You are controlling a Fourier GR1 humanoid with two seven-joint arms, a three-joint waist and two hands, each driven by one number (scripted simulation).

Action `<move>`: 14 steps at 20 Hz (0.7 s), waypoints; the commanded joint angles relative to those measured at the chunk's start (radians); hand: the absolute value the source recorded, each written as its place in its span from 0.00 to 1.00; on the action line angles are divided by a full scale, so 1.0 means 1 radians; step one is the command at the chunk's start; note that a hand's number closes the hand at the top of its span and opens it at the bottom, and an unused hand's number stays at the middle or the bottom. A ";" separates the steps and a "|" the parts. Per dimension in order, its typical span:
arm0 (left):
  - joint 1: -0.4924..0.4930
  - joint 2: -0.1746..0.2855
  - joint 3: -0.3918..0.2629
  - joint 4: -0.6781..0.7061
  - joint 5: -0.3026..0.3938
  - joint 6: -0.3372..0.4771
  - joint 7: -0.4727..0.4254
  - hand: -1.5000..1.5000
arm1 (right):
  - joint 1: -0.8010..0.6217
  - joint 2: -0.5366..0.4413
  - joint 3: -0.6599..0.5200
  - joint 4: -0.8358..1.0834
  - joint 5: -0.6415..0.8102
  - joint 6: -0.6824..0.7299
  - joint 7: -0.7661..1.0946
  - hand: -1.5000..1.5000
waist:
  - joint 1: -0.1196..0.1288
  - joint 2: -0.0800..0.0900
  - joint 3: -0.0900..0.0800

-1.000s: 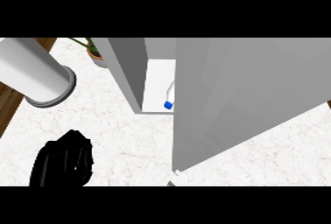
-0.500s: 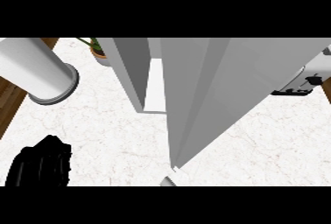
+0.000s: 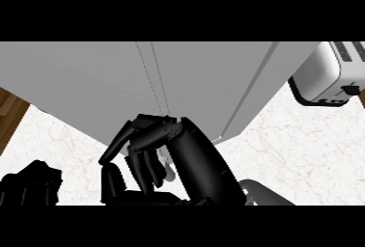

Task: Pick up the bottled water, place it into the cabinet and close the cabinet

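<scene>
**Reaching up to the partly open grey cabinet with a curled right hand**

A tall, flat-fronted grey cabinet (image 3: 85,82) fills the upper part of the head view. Its single door is still partly open, with a long, thin vertical handle. The bottled water does not show anywhere, and nothing of the cabinet's inside can be seen.

The black right hand (image 3: 192,154) lies across the lower end of that handle. Its knuckles are raised against the cabinet front, and its fingers (image 3: 135,140) are bent over and hang back down. They close on nothing that can be seen. Whether the knuckles touch the door or stop just before it cannot be told. A grey forearm (image 3: 260,193) runs down and to the right from the hand.

The black left hand (image 3: 28,185) sits low and left of the cabinet as a dark bunched shape over the white marbled surface (image 3: 299,154). Whether it is open or closed cannot be told.

A white slotted toaster (image 3: 324,72) stands just right of the cabinet. A strip of brown wooden floor (image 3: 8,113) shows at the cabinet's left.
</scene>
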 commanded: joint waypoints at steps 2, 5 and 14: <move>0.042 0.027 0.047 -0.041 0.013 -0.030 -0.004 1.00 | -0.072 0.034 -0.202 0.256 -0.210 0.122 -0.124 1.00 | -0.010 0.002 0.002; 0.060 0.043 0.086 -0.043 0.043 -0.054 0.018 1.00 | -0.131 0.034 -0.272 0.410 -0.275 0.209 -0.200 1.00 | -0.018 0.000 0.002; 0.070 0.073 0.150 -0.007 0.070 -0.138 0.019 1.00 | -0.206 -0.065 -0.438 0.745 -0.311 0.406 -0.404 1.00 | -0.009 0.008 0.002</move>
